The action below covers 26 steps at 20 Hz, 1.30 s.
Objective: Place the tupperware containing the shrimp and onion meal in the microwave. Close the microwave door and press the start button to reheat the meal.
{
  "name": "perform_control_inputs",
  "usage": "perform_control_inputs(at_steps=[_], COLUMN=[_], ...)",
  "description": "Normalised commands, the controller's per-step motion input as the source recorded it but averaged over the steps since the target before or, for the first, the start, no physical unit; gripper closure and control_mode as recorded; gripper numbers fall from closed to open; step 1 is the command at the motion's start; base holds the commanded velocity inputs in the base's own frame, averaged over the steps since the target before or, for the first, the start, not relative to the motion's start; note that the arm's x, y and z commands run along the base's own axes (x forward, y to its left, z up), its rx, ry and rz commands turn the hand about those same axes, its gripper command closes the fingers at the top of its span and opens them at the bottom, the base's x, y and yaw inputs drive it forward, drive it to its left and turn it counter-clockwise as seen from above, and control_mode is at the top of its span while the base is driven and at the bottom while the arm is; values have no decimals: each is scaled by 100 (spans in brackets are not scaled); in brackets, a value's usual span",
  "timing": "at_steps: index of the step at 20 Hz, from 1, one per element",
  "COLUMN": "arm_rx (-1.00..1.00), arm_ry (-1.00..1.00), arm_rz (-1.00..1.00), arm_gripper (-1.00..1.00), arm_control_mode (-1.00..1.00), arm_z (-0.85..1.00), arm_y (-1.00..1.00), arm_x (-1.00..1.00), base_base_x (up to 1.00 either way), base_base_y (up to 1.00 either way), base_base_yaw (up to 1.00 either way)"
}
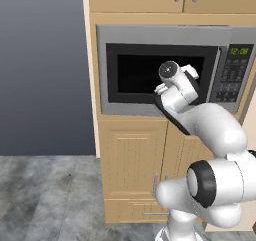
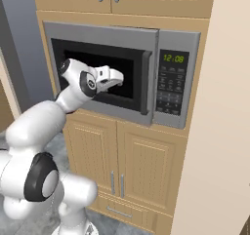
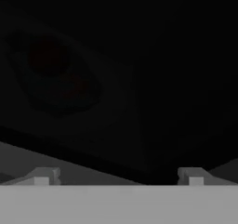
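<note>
Jaws spread wide, nothing between them. I see the two fingertips (image 3: 46, 175) far apart at the bottom of the hand view, both free. Gripper (image 2: 118, 78) sits right up against the microwave door (image 1: 160, 75), pointing at its black window, roughly level w/ the window's middle. Can't tell if it's touching the glass.

Door looks slightly ajar, right edge standing out from the front; its dark bar handle (image 2: 145, 82) stands upright at the window's right edge, next to the keypad (image 2: 169, 90). Green clock (image 2: 174, 58) is lit above the keypad.

Thru the dark glass in the hand view I make out a faint shape: a dim red round blob, prob. the onion (image 3: 48, 58), sitting in a shallow tray, the tupperware (image 3: 69, 102). So the meal appears to be inside the microwave (image 2: 122, 36). Tray's long axis seems to run diagonally in that view, upper left to lower right, but it's too dark to be sure. Shrimp not distinguishable.

Microwave is built into tan cabinets (image 1: 132, 160), doors above and below. Grey floor (image 1: 45, 195) left of the unit.
</note>
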Motion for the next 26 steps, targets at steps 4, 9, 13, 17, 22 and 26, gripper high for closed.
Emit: perform_control_inputs(at_steps=[4,9,13,17,22,26], arm_rx=[0,0,0,0,0,5], arm_ry=[-14,-8,-2,4,-3,-25], arm_rz=[11,8,5,0,0,0], arm_gripper=[-100,-100,-100,-100,-100,-100], arm_control_mode=[-100,-100,-100,-100,-100,-100], arm_z=[3,11,35,70,11,-51], arm_y=[-7,0,0,3,1,-13], arm_x=[80,76,39,-19,-87,-100], base_base_x=[0,0,0,0,0,0], base_base_y=[0,0,0,0,0,0], base_base_yaw=[0,0,0,0,0,0])
